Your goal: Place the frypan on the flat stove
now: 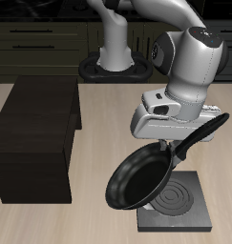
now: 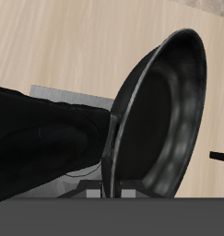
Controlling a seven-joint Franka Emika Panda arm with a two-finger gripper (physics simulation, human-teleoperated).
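The frypan [image 1: 138, 179] was pictured held aloft by its rim, tilted steeply so that its glossy black bowl faced out toward the table's front edge, with the rim hanging just above the flat stove [image 1: 177, 204]. The gripper [image 1: 165, 146] was seen closed on the rim near where it met the handle, though the fingers themselves were largely hidden behind the pan and the wrist housing. In the wrist view the frypan [image 2: 159, 120] filled most of the frame, and a pale corner of the flat stove [image 2: 51, 93] was glimpsed behind the handle.

The lifting and carrying appeared to have been largely done: the pan was off the table and brought close over the burner rings. What remained, as judged from the scene, was the levelling of the pan, its lowering onto the slab and its release. No contact between pan and stove could be confirmed; the lower rim overlapped the slab's near corner in the exterior view, but a gap seemed to be left.

The dark box-shaped cabinet [image 1: 33, 143] stood well apart on the table [image 1: 98, 224], untouched.
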